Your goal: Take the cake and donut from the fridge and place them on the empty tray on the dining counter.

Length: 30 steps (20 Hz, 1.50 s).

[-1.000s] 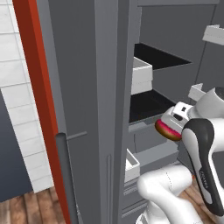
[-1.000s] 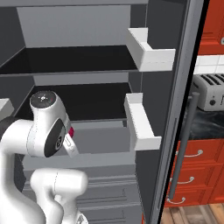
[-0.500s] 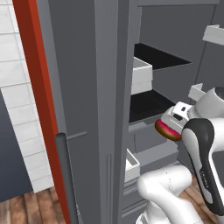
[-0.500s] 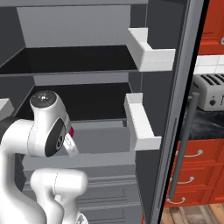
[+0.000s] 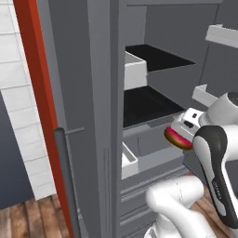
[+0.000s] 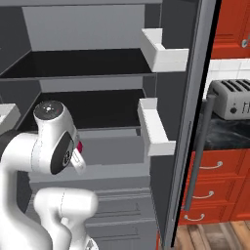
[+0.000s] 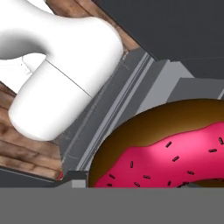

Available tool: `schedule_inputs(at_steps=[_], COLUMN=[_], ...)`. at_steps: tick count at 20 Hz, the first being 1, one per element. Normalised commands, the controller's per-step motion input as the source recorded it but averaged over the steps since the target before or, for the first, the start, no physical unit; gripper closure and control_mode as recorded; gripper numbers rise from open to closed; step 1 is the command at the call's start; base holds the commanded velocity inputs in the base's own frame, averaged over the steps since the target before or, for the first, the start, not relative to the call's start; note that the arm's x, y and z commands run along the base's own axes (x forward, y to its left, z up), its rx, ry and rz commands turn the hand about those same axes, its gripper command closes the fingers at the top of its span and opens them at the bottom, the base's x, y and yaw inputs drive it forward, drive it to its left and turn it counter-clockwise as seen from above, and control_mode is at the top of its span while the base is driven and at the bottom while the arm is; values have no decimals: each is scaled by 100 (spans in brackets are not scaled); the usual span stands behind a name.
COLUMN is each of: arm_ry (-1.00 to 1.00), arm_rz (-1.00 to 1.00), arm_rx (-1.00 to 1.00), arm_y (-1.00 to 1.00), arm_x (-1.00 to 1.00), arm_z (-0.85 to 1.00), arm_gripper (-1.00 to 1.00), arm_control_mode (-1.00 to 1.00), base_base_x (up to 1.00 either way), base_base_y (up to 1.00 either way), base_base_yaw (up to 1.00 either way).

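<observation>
Your gripper (image 5: 179, 135) sits in front of the open fridge, level with the drawer fronts under the lower black shelf, and it carries the donut (image 5: 177, 139). You can see the pink ring pressed against the underside of the white hand in the left base view. The hand view puts the donut (image 7: 162, 148) hard up against the camera, pink icing with dark sprinkles over a brown body. The fingertips themselves are hidden, so you are judging the clamp by the donut hanging there with nothing under it.

From largest to smallest, the fridge (image 5: 93, 93) is the biggest thing before you: grey, both doors swung open, with a long vertical handle (image 5: 67, 181) on the left door. Inside are two black shelves (image 6: 83, 63), one above the other, and grey drawers (image 6: 112, 205) below. White door bins (image 6: 155, 128) hang on the right door, and another white bin (image 5: 135, 69) on the left.

To your right, past the door edge, a black marble worktop (image 6: 224, 132) over red cabinets carries a silver toaster (image 6: 230, 99). In the right base view a sliver of pink (image 6: 79, 146) shows beside the arm's wrist.

No writing or brand mark can be read on anything here.
</observation>
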Motion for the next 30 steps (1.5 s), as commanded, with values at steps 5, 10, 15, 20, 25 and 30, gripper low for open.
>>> schedule_inputs(at_steps=[5, 10, 15, 20, 25, 30], arm_ry=[0, 0, 0, 0, 0, 0], arm_rz=[0, 0, 0, 0, 0, 0], arm_rx=[0, 0, 0, 0, 0, 0], arm_y=[0, 0, 0, 0, 0, 0], arm_x=[0, 0, 0, 0, 0, 0], arm_z=[0, 0, 0, 0, 0, 0], arm_gripper=[100, 100, 100, 100, 100, 100], arm_control_mode=[100, 100, 100, 100, 100, 100], base_base_x=[-48, -34, -34, -48, -50, -32], base_base_y=[0, 0, 0, 0, -5, -18], base_base_yaw=[-7, -23, -30, -38, -37, -35])
